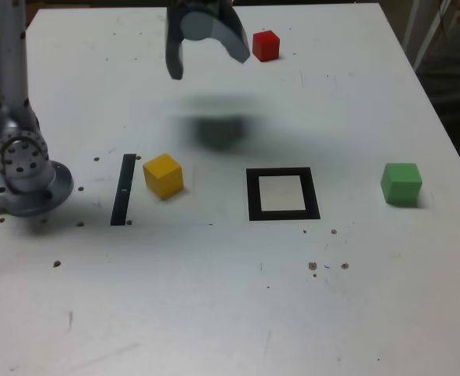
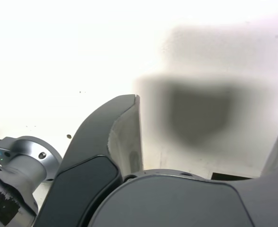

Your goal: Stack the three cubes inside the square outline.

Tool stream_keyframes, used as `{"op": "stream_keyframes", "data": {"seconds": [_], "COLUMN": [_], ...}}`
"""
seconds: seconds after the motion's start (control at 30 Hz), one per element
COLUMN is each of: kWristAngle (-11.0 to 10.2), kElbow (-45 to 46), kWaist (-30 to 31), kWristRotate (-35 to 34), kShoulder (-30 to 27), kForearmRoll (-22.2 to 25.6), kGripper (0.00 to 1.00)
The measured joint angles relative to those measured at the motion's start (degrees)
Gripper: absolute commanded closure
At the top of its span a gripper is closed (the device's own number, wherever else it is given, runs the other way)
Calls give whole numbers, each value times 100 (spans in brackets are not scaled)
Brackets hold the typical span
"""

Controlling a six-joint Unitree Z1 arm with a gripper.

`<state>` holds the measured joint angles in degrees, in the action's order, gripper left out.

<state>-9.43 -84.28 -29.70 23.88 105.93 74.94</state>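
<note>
The table (image 1: 214, 313) holds all three cubes apart, none yet in the outline (image 1: 283, 194) at its middle. The gripper (image 1: 210, 59) hangs high at the far side, jaws spread wide and empty. The red cube (image 1: 266, 45) sits just to its right in the exterior view, likely nearest; yellow (image 1: 163, 175) and green (image 1: 401, 184) lie nearer the camera.

The claw (image 1: 210, 59) hangs in the air with its jaws spread wide and nothing between them, fingertips pointing downward.
</note>
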Motion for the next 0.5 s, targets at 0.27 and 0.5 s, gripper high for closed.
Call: {"op": "stream_keyframes", "data": {"seconds": [0.27, 0.5], "kWristAngle": [0, 0], "kElbow": [-968, -1754], "kWaist": [-341, -621], "kWristRotate": [105, 180], "kShoulder": [634, 1133], "kForearmRoll": [98, 266], "kGripper": [1, 1]}}
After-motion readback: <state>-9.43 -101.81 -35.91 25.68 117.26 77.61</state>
